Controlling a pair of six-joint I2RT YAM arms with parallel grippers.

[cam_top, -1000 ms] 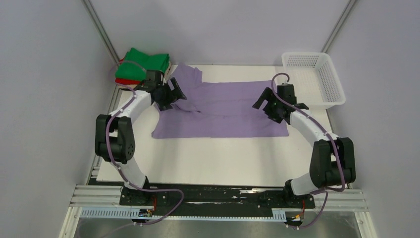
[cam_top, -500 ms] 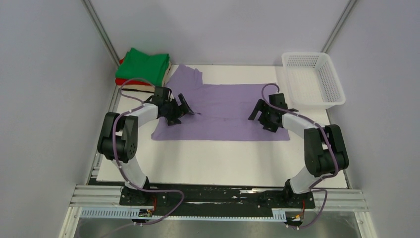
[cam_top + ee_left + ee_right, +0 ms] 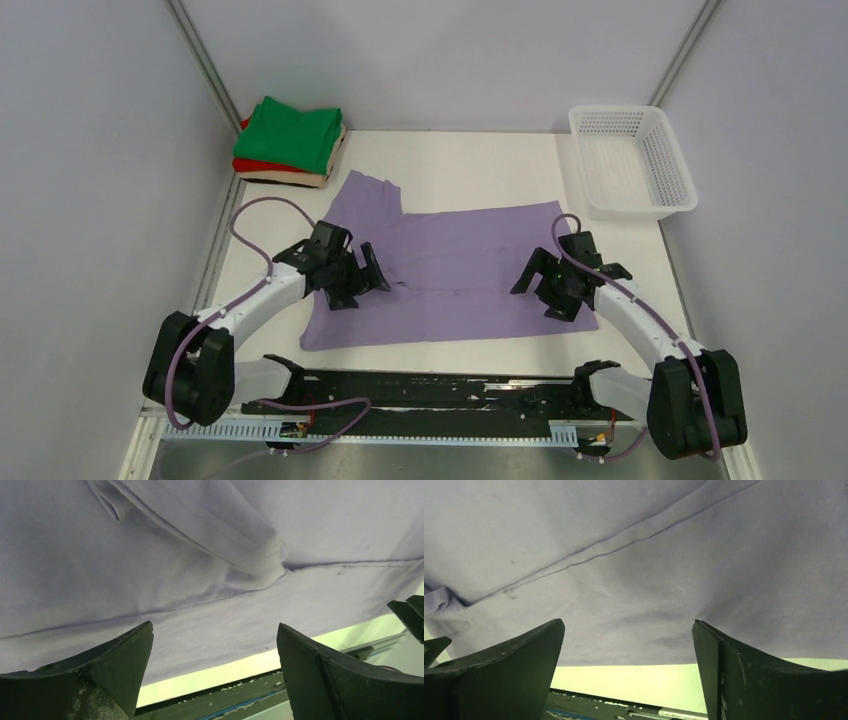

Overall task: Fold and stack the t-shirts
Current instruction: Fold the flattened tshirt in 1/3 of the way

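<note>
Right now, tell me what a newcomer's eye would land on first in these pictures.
The big lavender t-shirt spread across the middle of the table stands out first, with the left gripper and the right gripper both open over its two ends. Next come the folded stack in the far left corner, green on top, and the white mesh basket at the far right.

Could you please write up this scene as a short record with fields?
Shirt in work: lavender t-shirt, spread on the table, one sleeve out at far left.
Left gripper: open, low over the shirt's left side, holding nothing.
Right gripper: open, low over its right side, holding nothing.
Stack: green t-shirt on red t-shirt on beige t-shirt, far left corner.
Basket: white mesh basket, far right.
</note>
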